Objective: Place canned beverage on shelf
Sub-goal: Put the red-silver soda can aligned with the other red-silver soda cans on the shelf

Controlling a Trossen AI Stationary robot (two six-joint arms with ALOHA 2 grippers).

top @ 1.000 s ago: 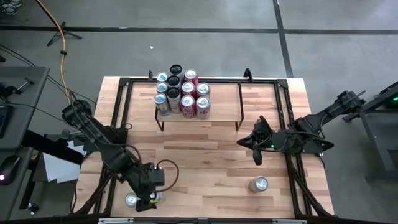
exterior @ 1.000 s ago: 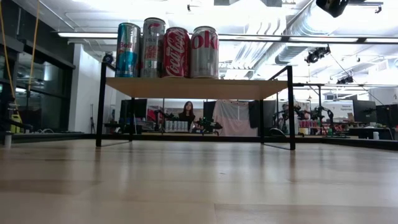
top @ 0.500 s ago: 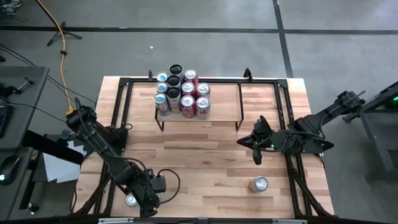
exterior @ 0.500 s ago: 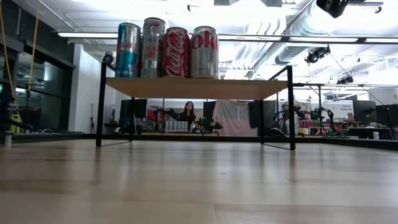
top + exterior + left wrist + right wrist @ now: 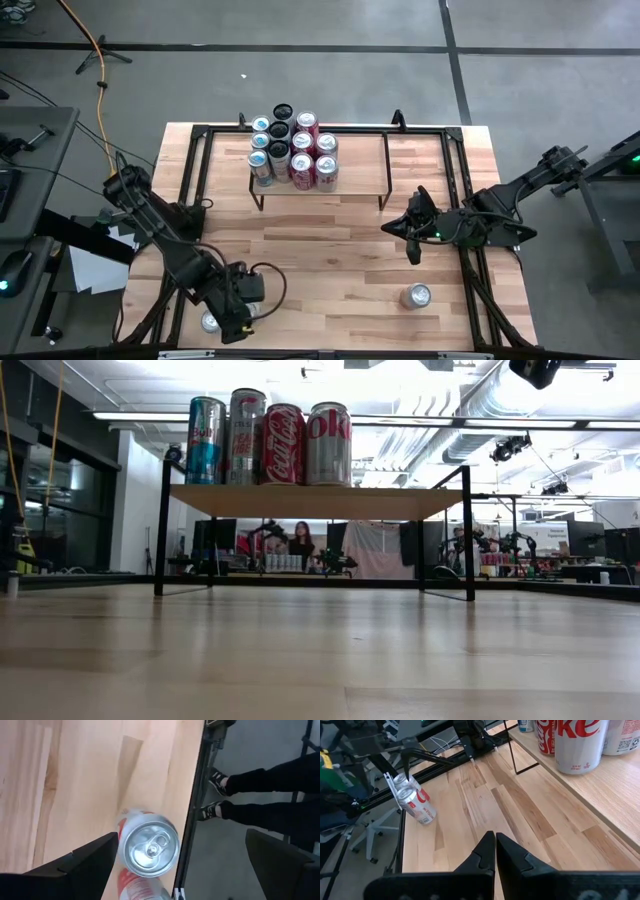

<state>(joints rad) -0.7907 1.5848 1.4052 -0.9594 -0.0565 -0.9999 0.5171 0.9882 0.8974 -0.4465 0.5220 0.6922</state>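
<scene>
Two silver-and-red beverage cans (image 5: 210, 322) stand upright side by side at the table's near left corner. In the left wrist view, one can's top (image 5: 150, 849) shows, with the second can (image 5: 134, 890) beside it. My left gripper (image 5: 235, 324) hangs open over them, pointing steeply down. One finger (image 5: 80, 865) is close beside the can and the other finger (image 5: 285, 865) is out past the table edge. The shelf (image 5: 360, 165) at the far middle carries several cans (image 5: 292, 152) on its left half. My right gripper (image 5: 392, 230) waits shut above the table's right half.
A third can (image 5: 416, 296) stands alone on the table at the near right. A black rail (image 5: 192, 820) runs along the table edge beside the two cans. A person's legs and shoes (image 5: 260, 790) show on the floor just beyond it. The shelf's right half (image 5: 400, 500) is bare.
My left gripper has shifted a little toward the table's near edge and back over the two cans, and it is open as before. The cans have not moved.
</scene>
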